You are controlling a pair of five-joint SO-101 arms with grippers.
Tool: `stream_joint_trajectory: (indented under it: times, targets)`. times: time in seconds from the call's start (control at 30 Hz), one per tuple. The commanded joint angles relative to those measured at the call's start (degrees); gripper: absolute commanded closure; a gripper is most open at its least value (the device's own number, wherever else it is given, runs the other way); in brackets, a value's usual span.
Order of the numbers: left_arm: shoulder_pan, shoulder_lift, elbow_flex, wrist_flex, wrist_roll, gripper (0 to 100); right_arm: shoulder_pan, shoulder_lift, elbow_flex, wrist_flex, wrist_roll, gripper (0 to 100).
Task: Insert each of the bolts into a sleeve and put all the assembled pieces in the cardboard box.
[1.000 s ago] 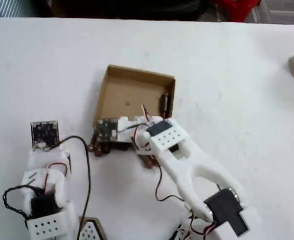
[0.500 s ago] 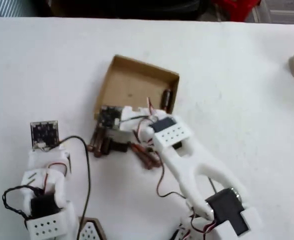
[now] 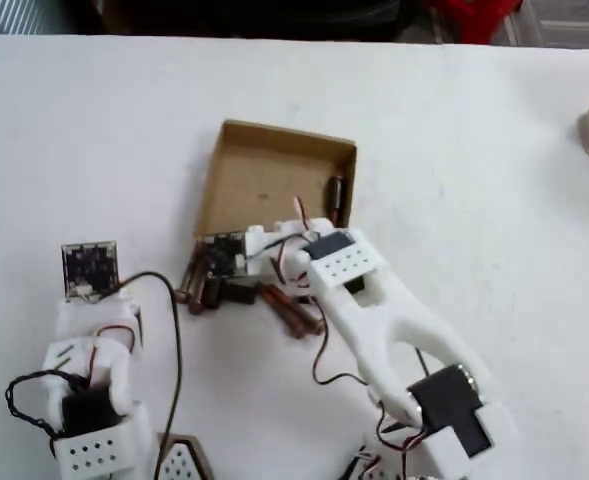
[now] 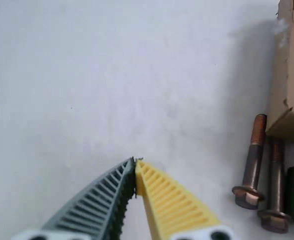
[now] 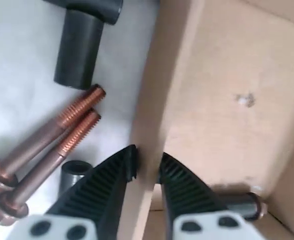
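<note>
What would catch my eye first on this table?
The white right arm, its jaws clamped across the near wall of the cardboard box. Just outside that wall lie copper bolts and dark sleeves; one dark piece lies inside the box.

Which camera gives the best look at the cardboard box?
The high view: the whole box is seen from above. The right wrist view shows one wall, with the right gripper astride it, and part of the floor. The left wrist view shows a corner.
</note>
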Motion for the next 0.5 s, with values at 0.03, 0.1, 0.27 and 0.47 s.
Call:
stream_joint_trajectory:
  times: [0.03,0.1,0.27,0.47]
  targets:
    - [-0.31,-0.4,0.0,-0.09,-0.53,98,1.36,0.75,-2.46,-0.75,0.62,83.2]
    - [-0.31,-0.4,0.0,-0.09,-0.53,98,1.36,0.66,-2.55,-0.75,0.62,79.2]
    - [-0.31,-0.4,0.0,-0.09,-0.53,98,1.1,-3.21,-3.87,2.51,0.62,84.9]
    - [-0.31,-0.4,0.0,-0.09,-0.53,98,0.92,-15.78,-4.57,10.68,0.62,91.8]
